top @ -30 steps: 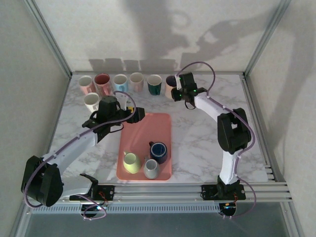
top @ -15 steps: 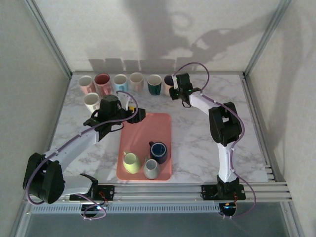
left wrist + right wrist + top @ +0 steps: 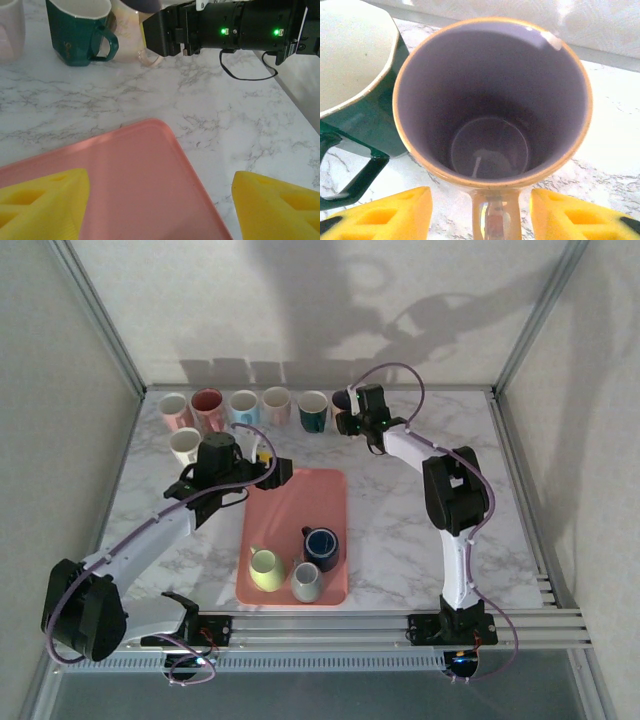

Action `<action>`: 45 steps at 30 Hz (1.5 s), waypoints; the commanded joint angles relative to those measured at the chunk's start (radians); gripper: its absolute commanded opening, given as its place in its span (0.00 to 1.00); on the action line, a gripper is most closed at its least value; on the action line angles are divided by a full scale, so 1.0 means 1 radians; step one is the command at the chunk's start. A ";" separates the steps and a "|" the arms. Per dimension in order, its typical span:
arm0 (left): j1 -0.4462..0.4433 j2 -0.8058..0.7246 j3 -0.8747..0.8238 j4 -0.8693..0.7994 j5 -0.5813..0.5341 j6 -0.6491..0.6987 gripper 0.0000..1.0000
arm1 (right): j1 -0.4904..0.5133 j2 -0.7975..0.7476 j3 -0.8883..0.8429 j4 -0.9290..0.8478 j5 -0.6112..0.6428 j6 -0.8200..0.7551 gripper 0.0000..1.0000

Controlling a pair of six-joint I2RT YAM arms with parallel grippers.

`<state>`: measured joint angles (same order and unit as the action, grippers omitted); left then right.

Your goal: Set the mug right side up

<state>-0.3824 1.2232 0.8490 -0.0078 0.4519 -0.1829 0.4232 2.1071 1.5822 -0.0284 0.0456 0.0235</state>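
**Top view.** The mug (image 3: 343,400) is seen upright at the upper centre of the frame. It stands at the right end of a row of mugs (image 3: 230,408) along the far edge of the counter (image 3: 400,530). A green mug (image 3: 313,411) stands just left of it.

**Right wrist view.** The mug's mouth faces up, purple inside with a tan rim, and its handle points to the bottom of the frame. The right hand (image 3: 480,212) is spread, with one yellow finger (image 3: 385,212) on each side of the handle. Gaps are visible on both sides and nothing is pinched. The green mug lies close against the mug's left side; contact cannot be judged.

**Left wrist view.** The left hand (image 3: 160,205) is spread wide with nothing between its fingers. It is positioned over the far edge of the pink tray (image 3: 135,175).

**Top view, tray.** In the lower half of the tray, a pale green mug (image 3: 265,570), a grey mug (image 3: 306,582) and a dark blue mug (image 3: 322,545) are noted.
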 commanded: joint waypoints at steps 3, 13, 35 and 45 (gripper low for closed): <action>0.010 -0.073 0.008 -0.073 -0.020 -0.001 0.75 | -0.007 -0.243 -0.103 -0.106 0.014 0.054 0.57; 0.008 -0.094 0.071 -0.337 -0.143 -0.081 0.74 | -0.008 -0.557 -0.273 -0.483 -0.211 0.222 0.54; 0.004 -0.209 0.027 -0.474 -0.041 -0.139 0.74 | 0.237 -0.776 -0.484 -0.743 -0.452 0.221 0.64; 0.005 -0.237 0.027 -0.487 0.051 -0.055 0.75 | 0.291 -0.743 -0.551 -0.681 -0.429 0.193 0.64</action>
<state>-0.3824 0.9928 0.8421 -0.4591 0.4541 -0.2958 0.6998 1.3571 1.0508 -0.7403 -0.3931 0.2363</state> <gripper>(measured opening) 0.743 0.643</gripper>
